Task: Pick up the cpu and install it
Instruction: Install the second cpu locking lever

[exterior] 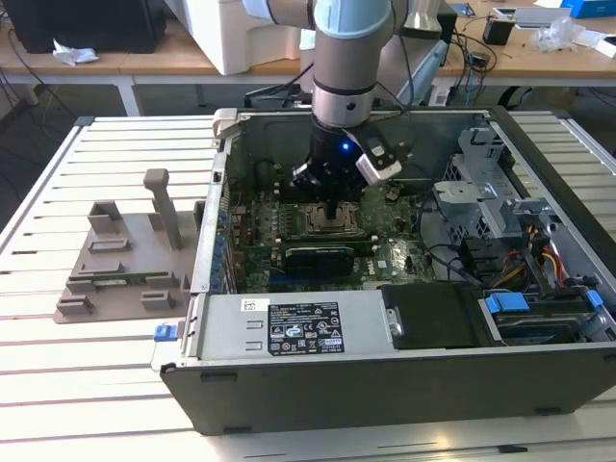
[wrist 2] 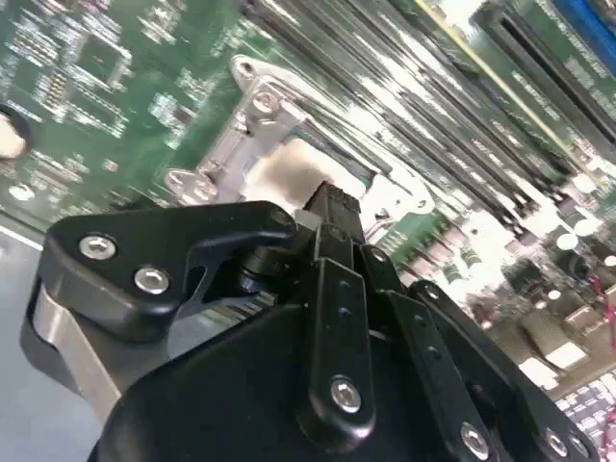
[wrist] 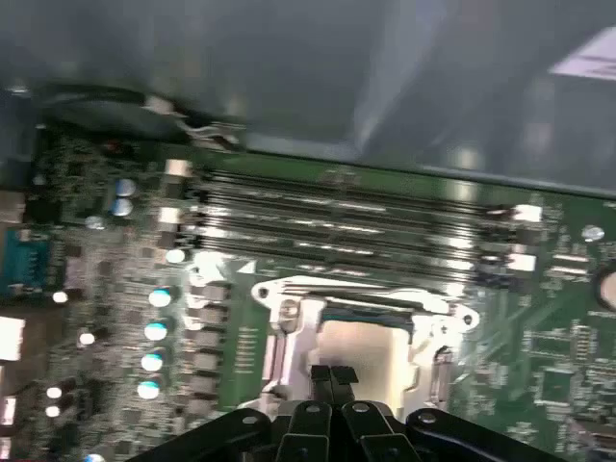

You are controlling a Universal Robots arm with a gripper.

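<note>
Black gripper sits nearest in the first wrist view, fingertips pressed together with nothing between them; just beyond, the cpu lies flat in the metal-framed socket; memory slots lie farther back on the motherboard.

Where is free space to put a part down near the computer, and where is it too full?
Free: the slatted table around the grey holder block, and the strip in front of the computer case. Crowded: inside the case, where the gripper hangs over the socket, beside cables and drive bays.
</note>
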